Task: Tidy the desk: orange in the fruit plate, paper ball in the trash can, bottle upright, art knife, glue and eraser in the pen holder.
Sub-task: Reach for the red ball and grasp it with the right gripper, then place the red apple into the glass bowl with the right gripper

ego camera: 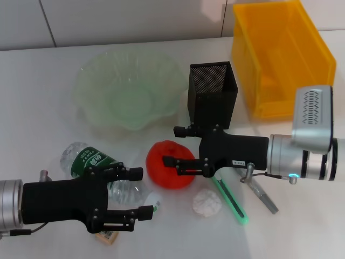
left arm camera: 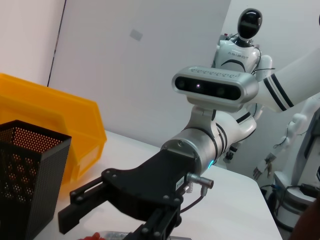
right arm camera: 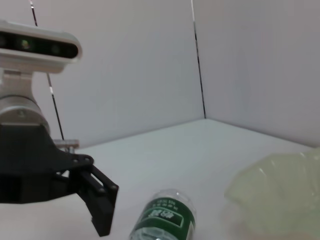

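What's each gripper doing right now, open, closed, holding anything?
Left gripper: open, fingers either side of the lying bottle, not clamped.
Right gripper: open, fingers above the orange, holding nothing.

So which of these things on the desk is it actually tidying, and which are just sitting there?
Part of the job:
orange
fruit plate
paper ball
bottle, lying down
pen holder
green art knife
eraser
yellow bin, probably the trash can

Just there:
grey tool, unclear
second robot behind
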{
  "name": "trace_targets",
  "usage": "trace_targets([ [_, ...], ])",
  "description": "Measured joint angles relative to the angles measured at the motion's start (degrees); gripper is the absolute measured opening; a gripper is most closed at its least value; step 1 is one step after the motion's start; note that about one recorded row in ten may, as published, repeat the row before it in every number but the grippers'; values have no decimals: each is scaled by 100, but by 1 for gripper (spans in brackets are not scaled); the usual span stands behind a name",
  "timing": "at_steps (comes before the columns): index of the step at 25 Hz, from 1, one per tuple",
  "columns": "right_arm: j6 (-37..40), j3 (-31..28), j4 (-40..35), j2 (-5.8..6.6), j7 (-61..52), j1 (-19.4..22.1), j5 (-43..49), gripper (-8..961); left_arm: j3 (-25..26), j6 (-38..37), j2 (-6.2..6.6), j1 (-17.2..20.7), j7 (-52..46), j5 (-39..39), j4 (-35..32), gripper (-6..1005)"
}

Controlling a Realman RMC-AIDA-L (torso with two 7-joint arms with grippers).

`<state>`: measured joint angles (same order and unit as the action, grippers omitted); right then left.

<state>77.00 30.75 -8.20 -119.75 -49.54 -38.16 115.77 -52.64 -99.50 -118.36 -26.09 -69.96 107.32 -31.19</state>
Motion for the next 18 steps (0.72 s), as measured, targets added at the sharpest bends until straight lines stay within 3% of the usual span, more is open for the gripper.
trace_targets([
  [10, -438, 50, 253, 1, -48, -216, 32, 736, 0, -6, -3, 24, 8, -1, 23, 843],
  [15, -366, 62, 230, 4, -3, -149, 29, 494, 0, -8, -3, 25, 9, -1, 17, 843],
  [18, -259, 63, 221, 11, 1, -121, 17, 254, 0, -8, -3, 25, 9, -1, 15, 843],
])
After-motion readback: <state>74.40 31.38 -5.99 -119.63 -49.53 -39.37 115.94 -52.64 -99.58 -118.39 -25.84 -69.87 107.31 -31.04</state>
